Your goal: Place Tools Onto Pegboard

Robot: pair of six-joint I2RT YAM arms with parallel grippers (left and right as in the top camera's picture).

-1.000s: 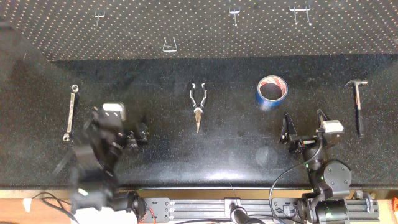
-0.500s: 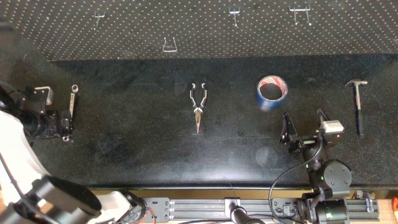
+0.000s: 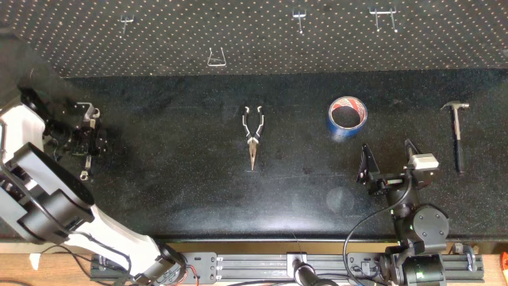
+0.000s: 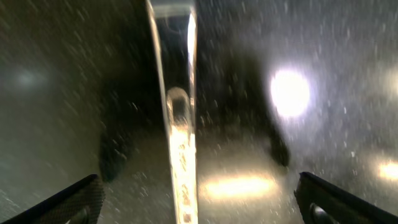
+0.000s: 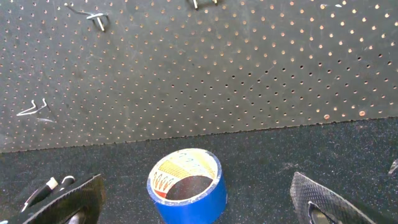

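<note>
Left gripper [image 4: 198,186] has swung out over the wrench [image 4: 176,112], fingers spread astride its shaft; we judge the grasp comes next.

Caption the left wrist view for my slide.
Left gripper hangs open above the wrench lying on the dark table.

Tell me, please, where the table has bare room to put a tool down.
Widest bare patch: between the wrench and the pliers. Narrower one: between the pliers and the tape roll. Crowded: the far left, where the left gripper is over the wrench, and the right, among tape roll, right gripper and hammer.
</note>
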